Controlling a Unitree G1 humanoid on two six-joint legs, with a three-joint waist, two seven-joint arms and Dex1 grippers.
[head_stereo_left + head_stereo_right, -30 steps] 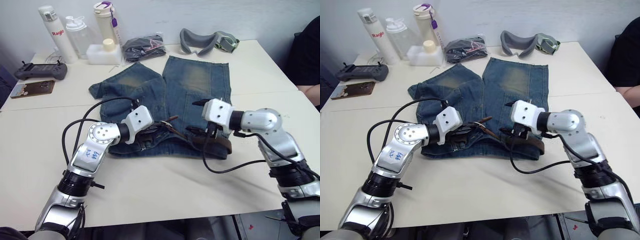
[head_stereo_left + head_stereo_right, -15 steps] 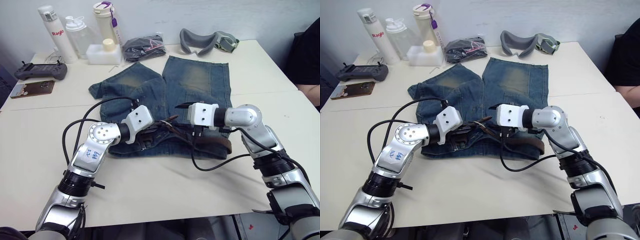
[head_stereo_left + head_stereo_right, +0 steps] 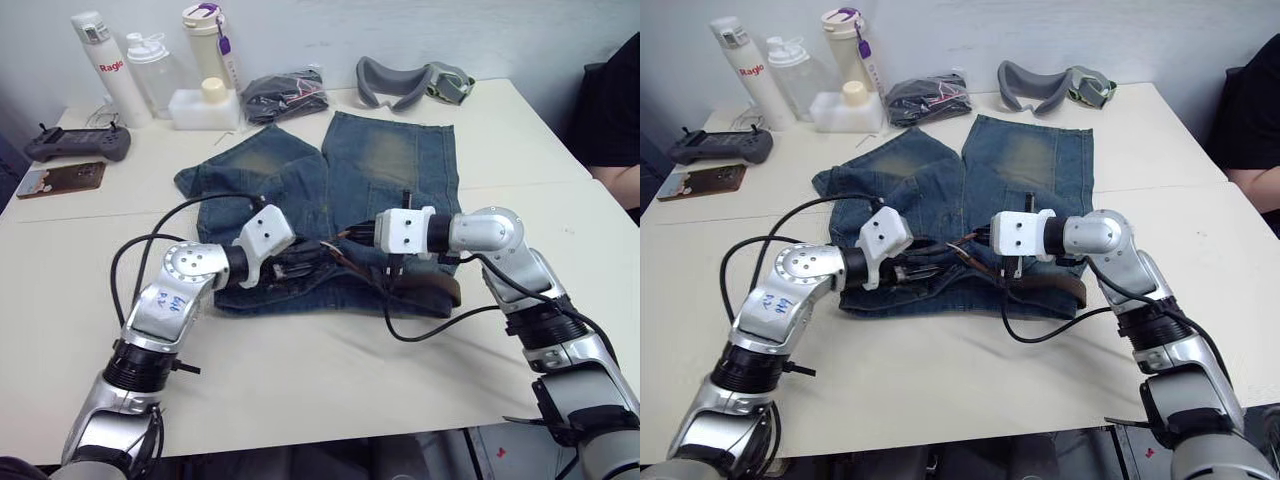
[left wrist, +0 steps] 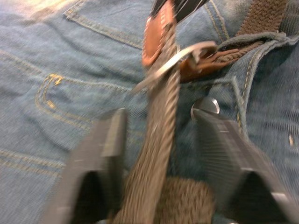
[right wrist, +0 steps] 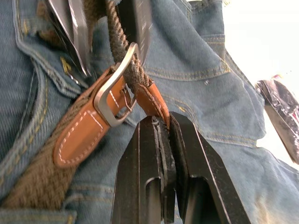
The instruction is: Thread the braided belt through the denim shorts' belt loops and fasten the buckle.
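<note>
The denim shorts (image 3: pixel 390 160) lie flat mid-table, waistband toward me. The braided belt (image 3: pixel 425 288) runs along the waistband, and a belt loop (image 4: pixel 254 39) crosses over it. Its brown strap passes through the silver buckle (image 5: pixel 114 88) at the waistband's middle. My right gripper (image 5: pixel 163 122) is shut on the belt's tan leather tip just beside the buckle, reaching in from the right (image 3: pixel 355 235). My left gripper (image 4: pixel 161 121) is open, its fingers either side of the strap without pinching it, left of the buckle (image 3: pixel 300 265).
Along the far edge stand bottles (image 3: pixel 105 65), a white container (image 3: pixel 205 105), a black fabric bundle (image 3: pixel 285 95) and grey goggles (image 3: pixel 410 78). A controller (image 3: pixel 75 143) and a phone (image 3: pixel 60 178) lie far left. A person's arm (image 3: pixel 615 110) is at the right edge.
My right gripper swung left to the buckle and shut on the tan tip. My left gripper opened, letting go of the strap, and drew back slightly left.
</note>
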